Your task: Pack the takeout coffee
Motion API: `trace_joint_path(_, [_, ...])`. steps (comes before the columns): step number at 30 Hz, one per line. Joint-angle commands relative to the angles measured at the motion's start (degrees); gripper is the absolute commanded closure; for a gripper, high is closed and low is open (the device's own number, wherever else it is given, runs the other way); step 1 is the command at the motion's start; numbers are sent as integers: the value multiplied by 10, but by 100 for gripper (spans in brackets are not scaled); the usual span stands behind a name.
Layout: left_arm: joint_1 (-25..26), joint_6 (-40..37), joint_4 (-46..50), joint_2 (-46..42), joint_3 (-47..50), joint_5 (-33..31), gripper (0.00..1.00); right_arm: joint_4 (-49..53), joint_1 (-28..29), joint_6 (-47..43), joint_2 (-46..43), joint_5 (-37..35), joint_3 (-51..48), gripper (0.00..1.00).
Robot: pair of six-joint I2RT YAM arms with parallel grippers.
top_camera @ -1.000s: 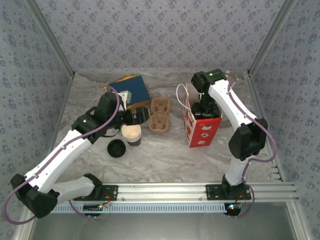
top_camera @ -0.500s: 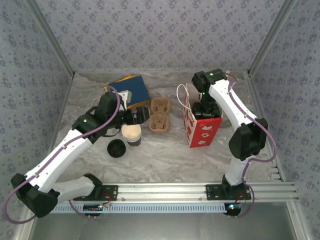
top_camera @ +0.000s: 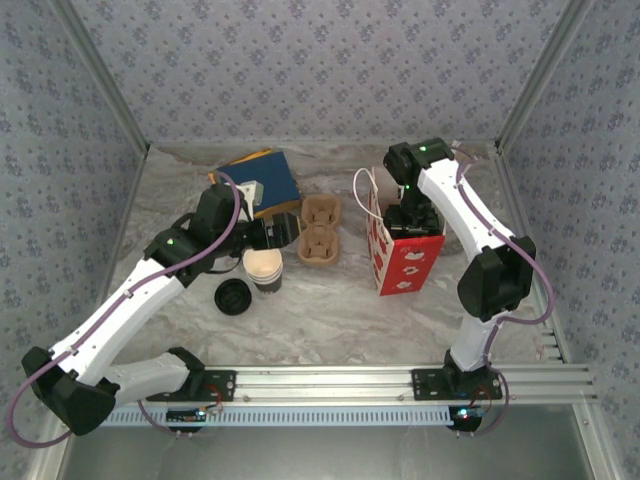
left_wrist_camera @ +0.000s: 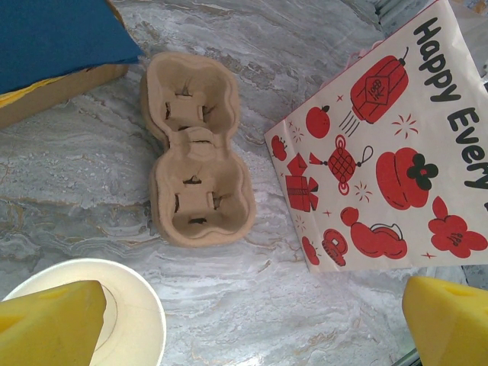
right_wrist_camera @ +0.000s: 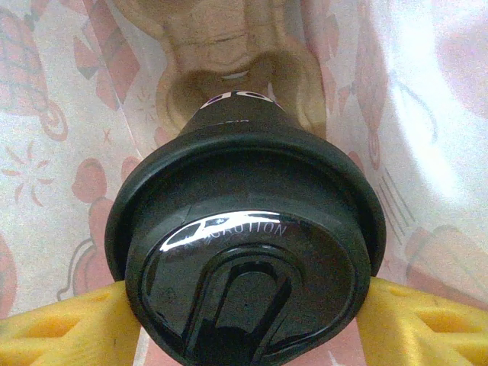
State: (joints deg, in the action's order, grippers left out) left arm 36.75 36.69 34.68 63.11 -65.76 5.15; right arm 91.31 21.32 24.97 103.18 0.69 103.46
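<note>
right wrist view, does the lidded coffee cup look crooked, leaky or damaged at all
Nothing stands out. The takeout coffee sits gripped in the right hand, its black lid seated evenly all round, with no drips on it or on the paper bag around it. A cardboard carrier lies beneath.

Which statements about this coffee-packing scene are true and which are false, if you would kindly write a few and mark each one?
1. The right gripper grips a lidded cup inside the paper bag. True.
2. The left gripper is shut on a lid. False: it is open and holds nothing.
3. The cardboard carrier on the table has a cup in each pocket. False: both pockets are empty.
4. A loose black lid lies on the table beside a lidless cup. True.
</note>
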Motion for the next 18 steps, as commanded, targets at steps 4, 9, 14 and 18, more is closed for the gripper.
trace_joint_path(4, [-2, -4, -7, 1, -10, 3, 0, 12, -7, -9, 11, -4, 10, 28])
trace_joint_path(9, [-2, -5, -6, 1, -12, 3, 0, 12, -8, -10, 12, -5, 14, 28])
trace_joint_path(14, [-2, -5, -6, 2, -13, 3, 0, 12, -10, -11, 12, -5, 12, 28])
trace_joint_path(18, [-2, -5, -6, 3, -14, 3, 0, 12, -11, -11, 12, -5, 13, 28])
